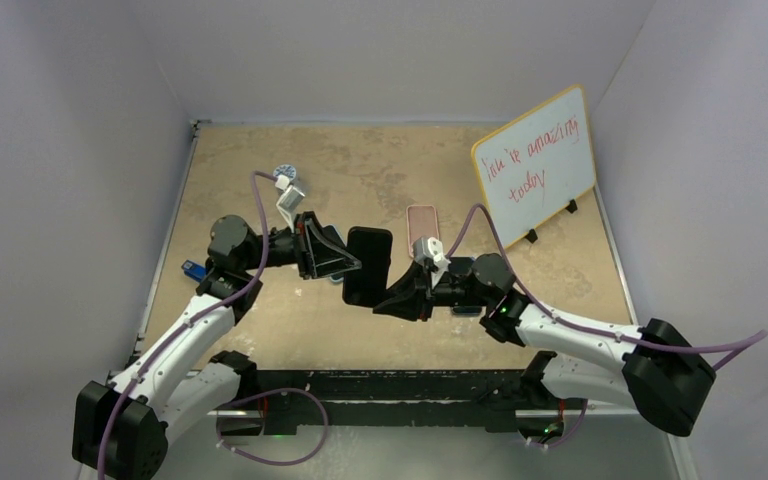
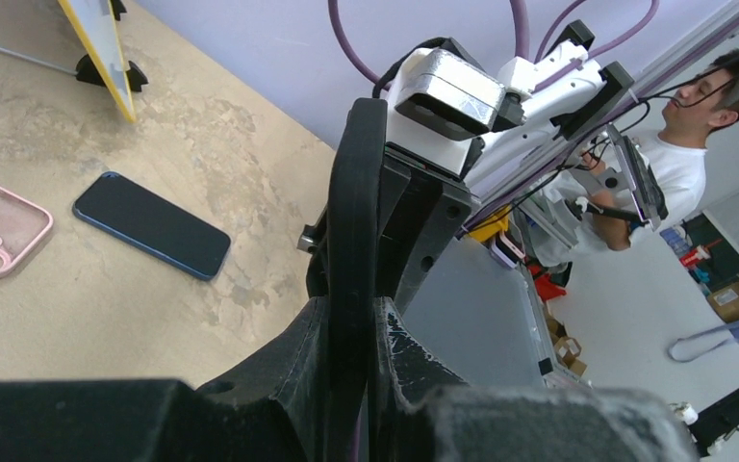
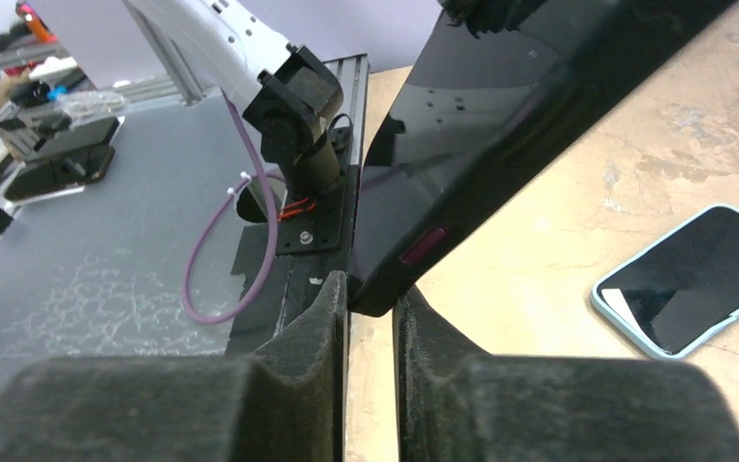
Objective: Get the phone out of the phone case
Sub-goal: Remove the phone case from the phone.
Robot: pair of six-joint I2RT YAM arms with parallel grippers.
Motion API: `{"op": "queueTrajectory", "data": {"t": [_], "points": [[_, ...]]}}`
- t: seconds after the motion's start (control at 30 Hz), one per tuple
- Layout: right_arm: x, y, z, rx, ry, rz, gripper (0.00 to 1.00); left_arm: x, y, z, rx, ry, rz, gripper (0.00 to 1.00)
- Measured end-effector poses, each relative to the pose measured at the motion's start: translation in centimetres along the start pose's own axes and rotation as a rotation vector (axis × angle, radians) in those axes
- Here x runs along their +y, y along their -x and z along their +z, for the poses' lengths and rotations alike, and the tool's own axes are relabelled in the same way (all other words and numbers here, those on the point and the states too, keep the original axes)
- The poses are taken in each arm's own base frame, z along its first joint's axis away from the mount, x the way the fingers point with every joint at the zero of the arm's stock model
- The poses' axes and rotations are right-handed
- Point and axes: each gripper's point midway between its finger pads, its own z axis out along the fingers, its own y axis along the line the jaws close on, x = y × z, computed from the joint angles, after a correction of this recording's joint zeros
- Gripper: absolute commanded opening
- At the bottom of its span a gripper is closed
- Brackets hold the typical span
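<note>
A black phone in its black phone case (image 1: pixel 368 265) hangs in the air over the middle of the table, held between both arms. My left gripper (image 1: pixel 348 263) is shut on its left long edge. In the left wrist view the case (image 2: pixel 351 221) stands edge-on between the fingers, where the left gripper (image 2: pixel 354 313) clamps it. My right gripper (image 1: pixel 388 298) comes from the lower right. In the right wrist view the glossy screen and a case corner with a pink side button (image 3: pixel 481 144) show, and the right gripper (image 3: pixel 370 294) pinches that corner at the fingertips.
An empty pink case (image 1: pixel 422 232) and a dark phone with a blue rim (image 2: pixel 151 224) lie on the table to the right of the held one. A whiteboard (image 1: pixel 535 165) stands at the back right. A small blue item (image 1: pixel 193 268) lies by the left arm.
</note>
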Motion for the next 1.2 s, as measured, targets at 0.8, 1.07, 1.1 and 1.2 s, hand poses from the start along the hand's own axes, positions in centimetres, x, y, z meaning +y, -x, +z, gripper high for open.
{"op": "queueTrajectory", "data": {"t": [0.8, 1.07, 1.1, 1.2], "points": [[-1.5, -1.0, 0.2, 0.166, 0.055, -0.343, 0.0, -0.3, 0.1, 0.3, 0.024, -0.053, -0.07, 0.0], [-1.6, -0.7, 0.3, 0.158, 0.03, -0.297, 0.1, -0.4, 0.3, 0.2, 0.006, -0.047, -0.045, 0.0], [-1.6, -0.6, 0.4, 0.148, 0.026, -0.281, 0.12, -0.5, 0.4, 0.1, 0.0, -0.045, -0.036, 0.0], [-1.6, -0.4, 0.3, 0.112, -0.001, -0.237, 0.16, -0.8, 0.6, 0.1, -0.009, -0.047, -0.015, 0.0]]}}
